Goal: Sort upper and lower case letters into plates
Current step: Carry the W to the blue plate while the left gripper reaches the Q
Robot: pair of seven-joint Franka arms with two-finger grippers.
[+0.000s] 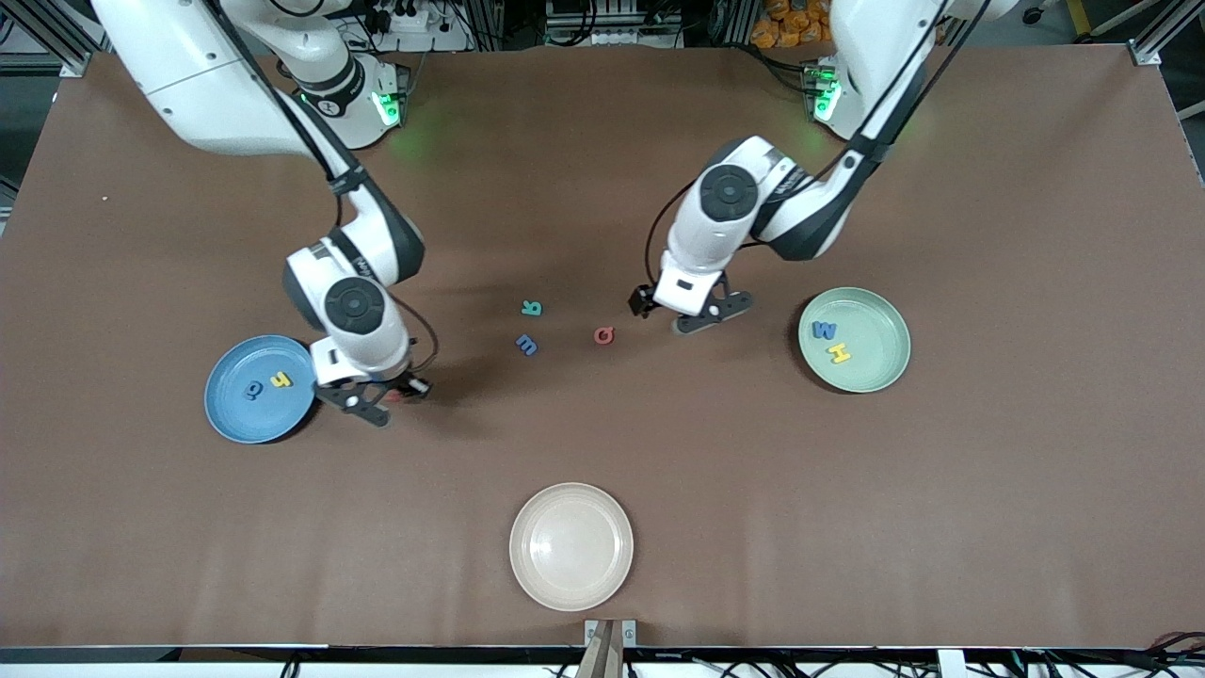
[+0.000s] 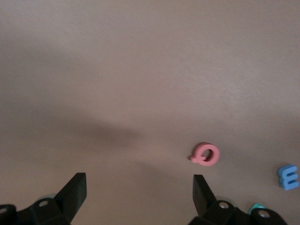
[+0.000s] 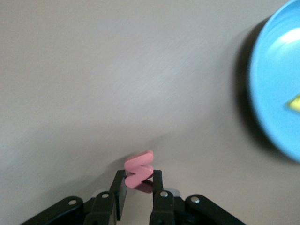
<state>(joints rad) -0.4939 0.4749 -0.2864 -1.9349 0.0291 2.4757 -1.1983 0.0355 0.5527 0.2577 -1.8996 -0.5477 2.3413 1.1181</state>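
Letters lie sorted in part: we see two in the blue plate and two in the green plate, while a teal letter, a blue letter and a red Q rest on the table between the arms. Our right gripper, just beside the blue plate, pinches a red z. Our left gripper hangs spread wide near the Q.
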